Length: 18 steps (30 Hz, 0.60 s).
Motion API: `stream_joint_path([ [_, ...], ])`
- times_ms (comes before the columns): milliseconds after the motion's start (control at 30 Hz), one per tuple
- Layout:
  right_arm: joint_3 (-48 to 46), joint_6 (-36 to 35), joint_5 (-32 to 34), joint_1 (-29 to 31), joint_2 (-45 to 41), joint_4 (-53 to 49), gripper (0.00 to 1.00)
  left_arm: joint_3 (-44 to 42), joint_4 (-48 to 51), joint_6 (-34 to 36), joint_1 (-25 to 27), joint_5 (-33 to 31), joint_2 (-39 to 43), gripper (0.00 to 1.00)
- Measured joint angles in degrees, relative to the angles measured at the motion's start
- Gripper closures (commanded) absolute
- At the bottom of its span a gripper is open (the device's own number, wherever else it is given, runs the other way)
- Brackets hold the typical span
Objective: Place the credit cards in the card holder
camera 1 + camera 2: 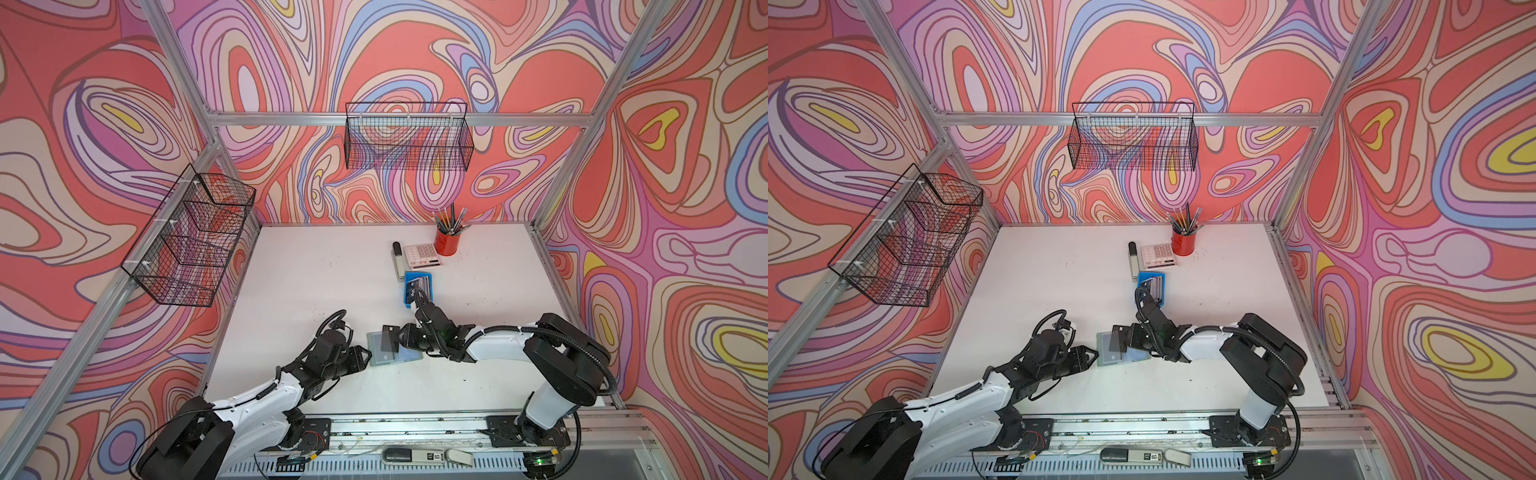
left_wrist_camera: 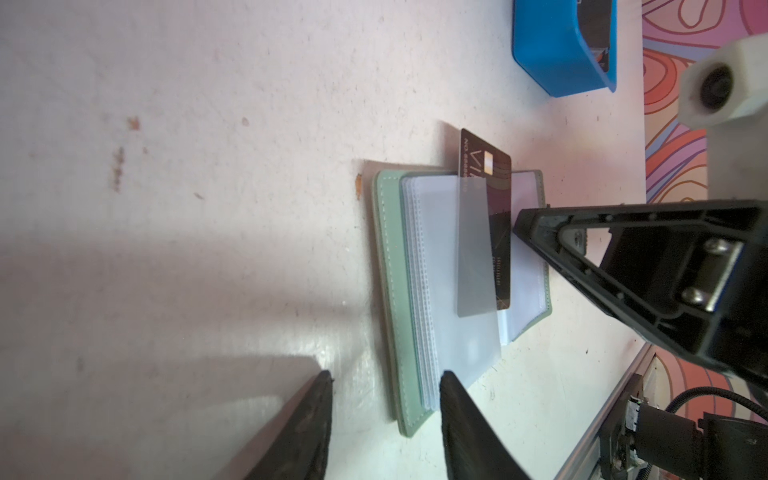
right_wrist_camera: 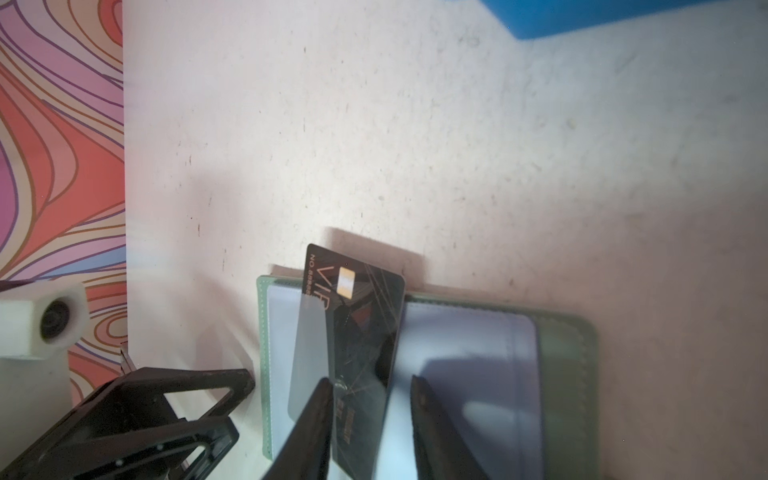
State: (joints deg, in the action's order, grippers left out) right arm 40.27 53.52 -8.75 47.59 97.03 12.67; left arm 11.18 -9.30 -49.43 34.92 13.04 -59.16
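- Both top views: your card holder (image 1: 380,358) lies open near the table's (image 1: 316,266) front edge, just between the left gripper (image 1: 368,357) and the right gripper (image 1: 402,338). More credit cards (image 1: 422,286) stand in the blue tray (image 1: 409,275) behind.
- Left wrist: your left fingers (image 2: 469,428) stand apart, gripping nothing. One is over the clear sleeves (image 2: 440,266), the other over bare table.
- Right wrist: your right fingers (image 3: 316,424) are parted too. The dark VIP card (image 3: 365,332) lies tilted on the holder, one long edge under a sleeve, one finger over it, not pinched.
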Motion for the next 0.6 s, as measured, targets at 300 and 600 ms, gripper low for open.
stream_joint_path([
  [300,0.85,1.73,-2.27,-0.17,3.37,5.84,0.66,9.86,3.78,4.26,0.02,-6.69,-4.68,0.58],
  [600,0.28,3.19,-4.35,-0.26,5.11,10.12,0.72,27.63,3.04,10.67,0.02,-6.97,-20.48,0.64],
])
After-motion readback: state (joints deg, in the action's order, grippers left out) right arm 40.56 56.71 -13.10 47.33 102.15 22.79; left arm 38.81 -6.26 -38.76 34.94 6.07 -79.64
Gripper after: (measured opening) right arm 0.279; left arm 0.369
